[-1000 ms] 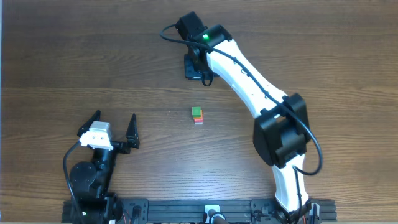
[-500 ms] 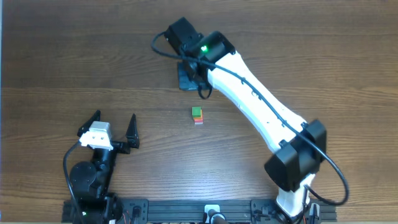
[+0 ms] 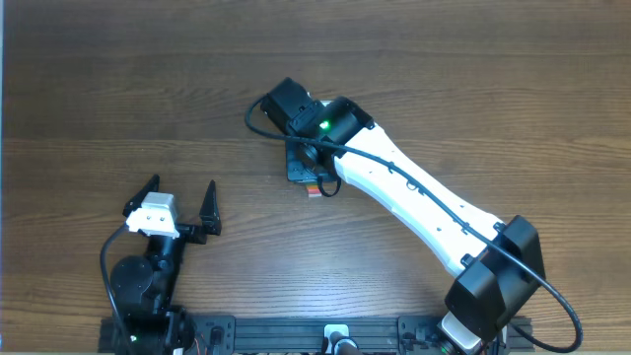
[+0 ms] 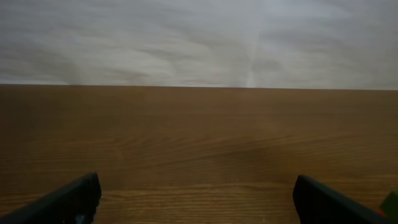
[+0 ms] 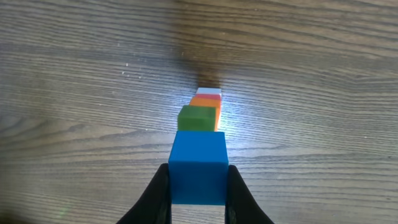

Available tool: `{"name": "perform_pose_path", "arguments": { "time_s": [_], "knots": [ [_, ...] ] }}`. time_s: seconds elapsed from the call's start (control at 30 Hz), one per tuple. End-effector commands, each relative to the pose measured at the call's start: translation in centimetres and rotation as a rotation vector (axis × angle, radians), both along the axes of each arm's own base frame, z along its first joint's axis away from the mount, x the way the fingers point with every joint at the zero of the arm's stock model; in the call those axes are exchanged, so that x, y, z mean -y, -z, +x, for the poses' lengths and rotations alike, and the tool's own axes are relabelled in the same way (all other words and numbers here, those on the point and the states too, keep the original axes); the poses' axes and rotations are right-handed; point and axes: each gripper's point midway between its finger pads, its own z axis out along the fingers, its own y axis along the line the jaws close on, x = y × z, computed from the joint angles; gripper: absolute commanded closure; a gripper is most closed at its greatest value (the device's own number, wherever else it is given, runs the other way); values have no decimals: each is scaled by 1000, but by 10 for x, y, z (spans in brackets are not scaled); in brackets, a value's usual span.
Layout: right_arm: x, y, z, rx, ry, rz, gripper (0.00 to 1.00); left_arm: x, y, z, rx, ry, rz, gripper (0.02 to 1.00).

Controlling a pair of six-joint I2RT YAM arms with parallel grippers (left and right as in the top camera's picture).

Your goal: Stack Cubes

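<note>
Clasping blue cube (image 5: 198, 165) near cube stack (image 5: 200, 116).

The right arm (image 3: 414, 197) stretches across the middle, its right gripper (image 5: 198, 186) pinching a blue cube (image 5: 198, 163). The left arm (image 3: 148, 271) is folded by its base, the left gripper (image 3: 180, 189) spread wide.
</note>
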Motion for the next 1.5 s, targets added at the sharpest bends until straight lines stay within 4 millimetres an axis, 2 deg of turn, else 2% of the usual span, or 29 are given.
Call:
{"name": "perform_pose_path", "arguments": {
  "time_s": [0.03,0.37,1.5],
  "knots": [
    [0,-5,-3,11,11,12,989,0,1,0,2,5,14,18],
    [-5,14,-2,-31,19,-9,989,0,1,0,2,5,14,18],
    [-7,29,-2,-31,15,-19,989,0,1,0,2,5,14,18]
  ]
}}
